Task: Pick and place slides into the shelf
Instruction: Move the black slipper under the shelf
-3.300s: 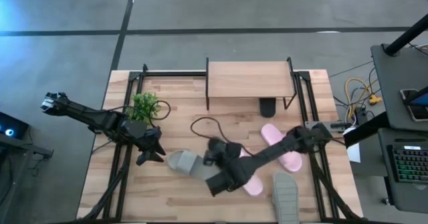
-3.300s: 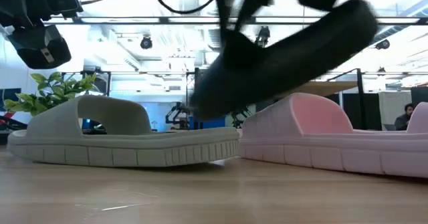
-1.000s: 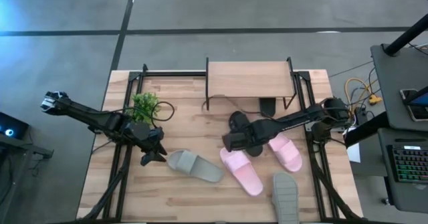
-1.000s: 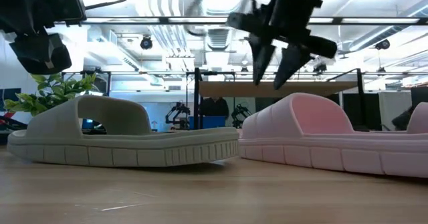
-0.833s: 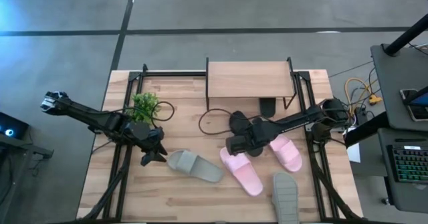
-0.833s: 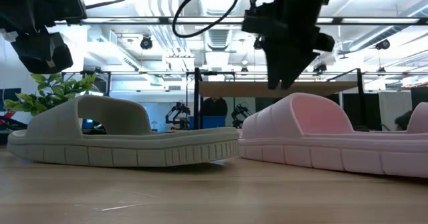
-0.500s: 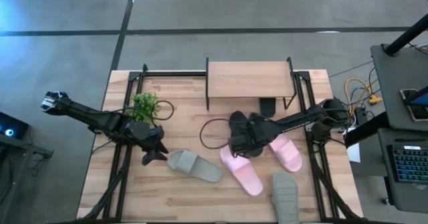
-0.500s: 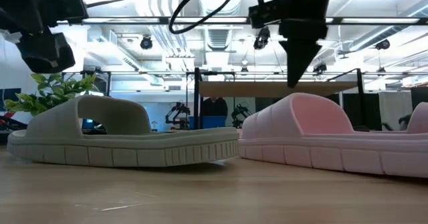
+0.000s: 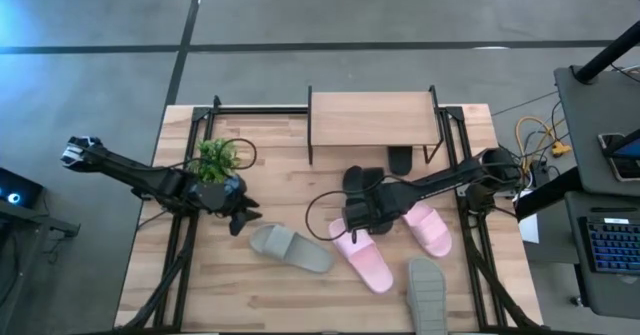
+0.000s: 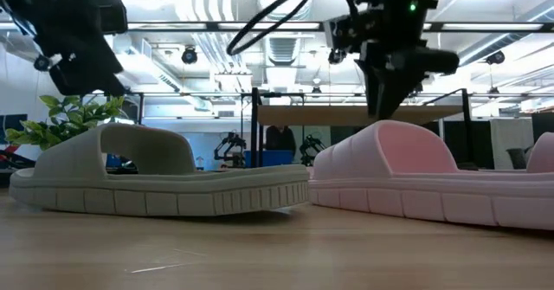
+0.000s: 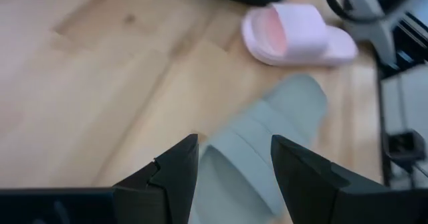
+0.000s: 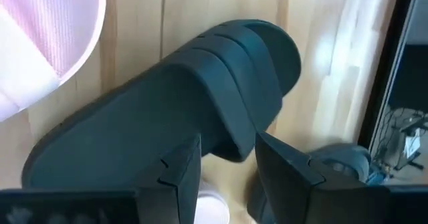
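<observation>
**Right hand parted over a black slide, left hand open near the grey one**

The right hand [image 9: 352,215] is seen low over the middle of the tabletop [image 9: 280,295], its two dark fingers [image 12: 179,177] parted with a gap between them and nothing clamped. Directly ahead of those fingers lies a black open-toed slide with one wide strap [image 12: 180,124], resting flat on the wood; whether the fingertips touch it cannot be told. In the high view this black slide [image 9: 356,181] lies just in front of the low shelf with a light wooden plank top and thin black legs [image 9: 372,118], and a second black slide [image 9: 400,160] shows partly under the shelf's front edge.

Just beside the right hand, two pale pink slides lie on the wood, one [image 9: 362,258] nearer the front edge and one [image 9: 428,228] towards the right.

The left hand [image 9: 240,215] is held above the tabletop with its fingers [image 11: 167,177] spread and empty. A light grey slide [image 9: 290,247] lies just ahead of it, apart from the fingers. Another light grey slide [image 9: 426,297] lies at the front right edge. A small green plant [image 9: 216,158] stands behind the left hand.
</observation>
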Tool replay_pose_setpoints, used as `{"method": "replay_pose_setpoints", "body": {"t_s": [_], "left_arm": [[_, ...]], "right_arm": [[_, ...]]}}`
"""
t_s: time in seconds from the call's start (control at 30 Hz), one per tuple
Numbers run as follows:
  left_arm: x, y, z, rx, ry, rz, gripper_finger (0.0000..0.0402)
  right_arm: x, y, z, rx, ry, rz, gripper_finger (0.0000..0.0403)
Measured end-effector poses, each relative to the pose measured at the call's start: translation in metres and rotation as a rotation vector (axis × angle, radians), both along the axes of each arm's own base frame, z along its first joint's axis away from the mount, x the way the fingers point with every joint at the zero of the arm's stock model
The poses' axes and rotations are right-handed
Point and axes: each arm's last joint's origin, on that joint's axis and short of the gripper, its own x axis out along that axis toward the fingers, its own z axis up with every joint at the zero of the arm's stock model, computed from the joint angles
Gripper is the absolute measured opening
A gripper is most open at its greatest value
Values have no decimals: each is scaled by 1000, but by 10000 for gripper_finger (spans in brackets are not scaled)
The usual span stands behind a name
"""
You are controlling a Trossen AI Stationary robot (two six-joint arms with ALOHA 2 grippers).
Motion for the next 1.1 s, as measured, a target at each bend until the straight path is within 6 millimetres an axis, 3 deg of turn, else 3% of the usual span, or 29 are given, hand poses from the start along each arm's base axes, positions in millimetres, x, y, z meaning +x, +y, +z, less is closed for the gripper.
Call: {"method": "replay_pose_setpoints", "body": {"t_s": [0.4,0.87,1.1], "left_arm": [[14,-2,-10,40,37,72,173],[30,-7,-25,73,97,84,173],[34,-8,-28,78,102,88,173]], "right_arm": [[1,-6,-19,-86,-5,98,134],[-5,-20,-38,-68,35,73,134],[1,-26,-48,-87,-45,78,134]]}}
